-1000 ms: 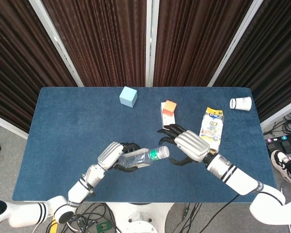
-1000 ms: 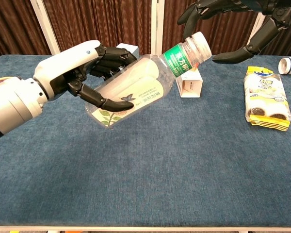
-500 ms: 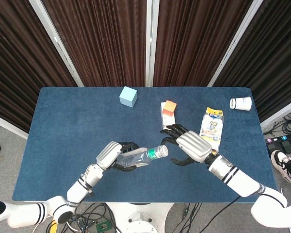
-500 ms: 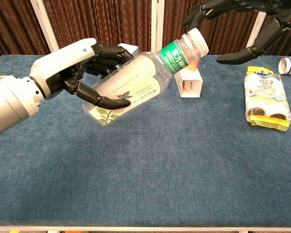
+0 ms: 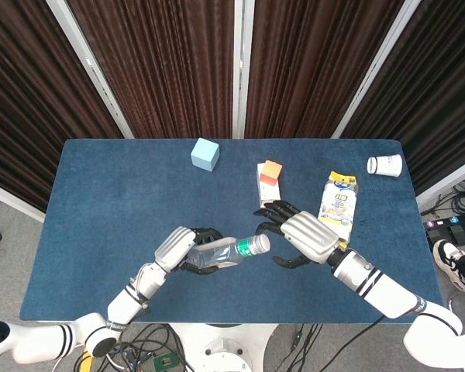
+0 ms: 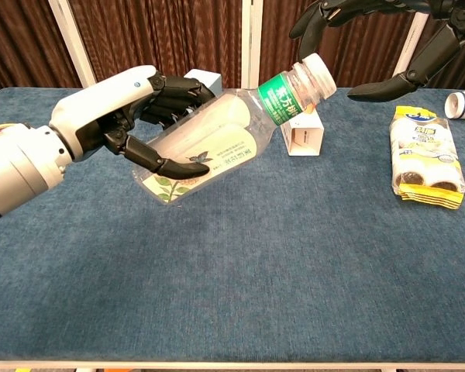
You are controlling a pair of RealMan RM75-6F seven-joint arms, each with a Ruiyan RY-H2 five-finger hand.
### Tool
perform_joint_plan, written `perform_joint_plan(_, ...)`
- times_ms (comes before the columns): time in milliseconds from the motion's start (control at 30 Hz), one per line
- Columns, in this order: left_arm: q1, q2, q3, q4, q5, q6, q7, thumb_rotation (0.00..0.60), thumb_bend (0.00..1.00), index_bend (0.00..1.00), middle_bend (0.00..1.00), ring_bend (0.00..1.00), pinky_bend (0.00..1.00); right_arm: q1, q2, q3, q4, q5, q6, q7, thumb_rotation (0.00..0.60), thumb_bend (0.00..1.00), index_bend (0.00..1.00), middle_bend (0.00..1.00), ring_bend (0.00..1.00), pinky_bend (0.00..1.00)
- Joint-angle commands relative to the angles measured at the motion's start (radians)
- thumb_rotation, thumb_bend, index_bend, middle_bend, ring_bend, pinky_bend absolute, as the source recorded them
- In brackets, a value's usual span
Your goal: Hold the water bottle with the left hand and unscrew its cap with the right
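Since half a second ago I've held the water bottle [image 6: 209, 143] steady; my left hand [image 6: 132, 116] grips it mid-frame above the desk [image 6: 294, 263]. My right hand [image 5: 306, 236] hovers spread beside the cap [image 6: 316, 74], not touching.

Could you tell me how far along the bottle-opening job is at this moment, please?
Done: the left hand grips the water bottle and holds it tilted above the table, neck toward the right hand. In hand: the right hand hangs open beside the cap, its fingers spread and not touching it. Left: closing on the cap, which sits on the neck, and unscrewing it.
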Motion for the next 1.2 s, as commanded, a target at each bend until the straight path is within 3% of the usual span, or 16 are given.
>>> perform_joint_plan(33,0.000,-0.001,0.000,0.001,0.000,0.000,0.000,0.600,0.48,0.57,0.58,0.49,0.63,-0.001,-0.001,0.000,-0.002,-0.005,0.002,0.002,0.600,0.24,0.31,0.11,0.00,0.00)
perform_joint_plan(767,0.002,0.003,-0.007,-0.009,0.000,0.010,-0.033,0.600,0.48,0.57,0.58,0.49,0.63,-0.004,-0.031,0.009,0.028,0.007,0.014,-0.008,0.600,0.24,0.32,0.11,0.00,0.00)
perform_joint_plan(1200,0.004,0.006,-0.005,-0.014,0.003,0.012,-0.031,0.600,0.47,0.57,0.58,0.49,0.63,-0.006,-0.060,0.022,0.041,0.016,0.036,-0.014,0.600,0.28,0.39,0.16,0.00,0.00)
